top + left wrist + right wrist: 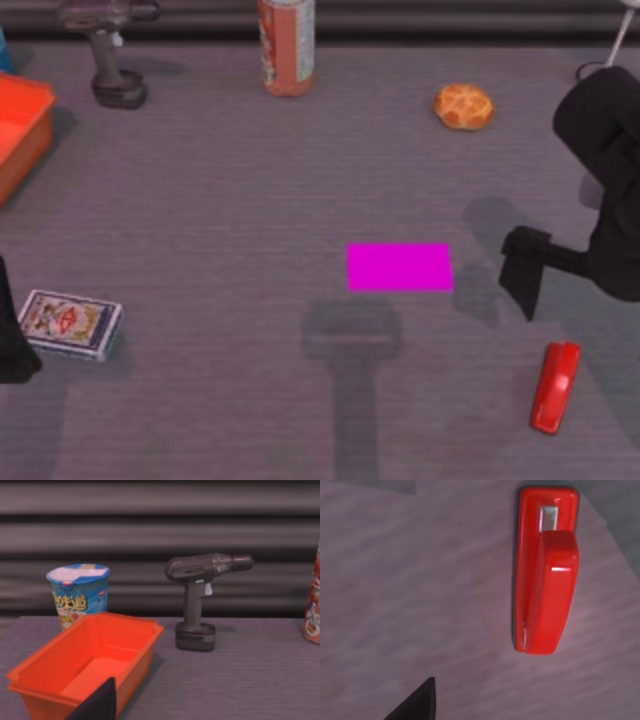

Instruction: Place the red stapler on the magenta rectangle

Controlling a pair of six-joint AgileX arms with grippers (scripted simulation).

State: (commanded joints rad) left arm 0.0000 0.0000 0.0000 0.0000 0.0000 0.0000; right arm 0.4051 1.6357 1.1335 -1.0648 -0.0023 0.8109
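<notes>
The right gripper (522, 280) is held above the table (220, 200), between the magenta rectangle (399, 267) and the red stapler (555, 387). Nothing is gripped by it, and how far its fingers are parted cannot be told. The red stapler is seen lying flat on the table, just beyond the fingers on the side toward the near table edge, apart from them and well clear of the magenta rectangle. In the right wrist view the red stapler (546, 570) is shown lengthwise, untouched, with only one dark fingertip (417, 702) seen.

The left gripper (15, 350) is parked at the left edge, beside a card box (70, 324); its opening cannot be told either. An orange tray (85, 667), a cup of noodles (78, 592) and a drill (197, 597) are seen ahead of it.
</notes>
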